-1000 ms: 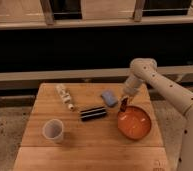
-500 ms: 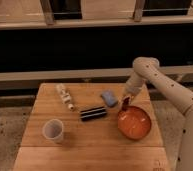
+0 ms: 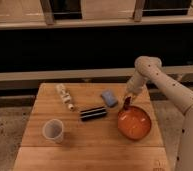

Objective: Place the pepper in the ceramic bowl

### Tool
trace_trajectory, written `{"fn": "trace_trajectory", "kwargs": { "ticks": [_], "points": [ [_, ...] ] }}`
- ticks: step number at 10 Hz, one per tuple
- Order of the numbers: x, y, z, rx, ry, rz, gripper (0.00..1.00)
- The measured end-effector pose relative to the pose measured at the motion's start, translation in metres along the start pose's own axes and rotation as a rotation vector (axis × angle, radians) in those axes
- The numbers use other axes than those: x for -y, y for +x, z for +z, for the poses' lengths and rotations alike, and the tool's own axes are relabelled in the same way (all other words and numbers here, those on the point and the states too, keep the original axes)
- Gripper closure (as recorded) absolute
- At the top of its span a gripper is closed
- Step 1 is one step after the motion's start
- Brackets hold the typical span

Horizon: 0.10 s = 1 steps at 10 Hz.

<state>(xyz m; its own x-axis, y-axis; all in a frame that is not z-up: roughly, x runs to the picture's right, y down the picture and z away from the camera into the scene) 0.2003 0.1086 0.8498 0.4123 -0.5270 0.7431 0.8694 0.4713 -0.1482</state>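
A: What differs from half a second back?

B: Very little. The white arm is bent the same way, and its gripper (image 3: 127, 101) still hangs just above the far rim of the bowl, closed on the small slender dark red pepper (image 3: 126, 104), which hangs just above that rim, not yet in the bowl.

A: Count things, biggest first.

B: One slatted wooden desk (image 3: 90, 145). One wide, shallow, glossy orange-red ceramic bowl (image 3: 134, 123) at its right side. One pale translucent cup (image 3: 53, 130), front left. One black ribbed oblong bar (image 3: 93, 113) near the middle. One white bottle lying on its side (image 3: 65, 96), far left. One small blue-grey pad (image 3: 109, 98) between bar and gripper. One pepper.

A: Any writing?

B: None that can be read.
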Motion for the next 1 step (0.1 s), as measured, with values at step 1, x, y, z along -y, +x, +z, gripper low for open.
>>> {"fn": "trace_trajectory", "kwargs": {
  "ticks": [1],
  "points": [
    [-0.0007, 0.0010, -0.0003, 0.001, 0.001, 0.003, 1.00]
  ]
}}
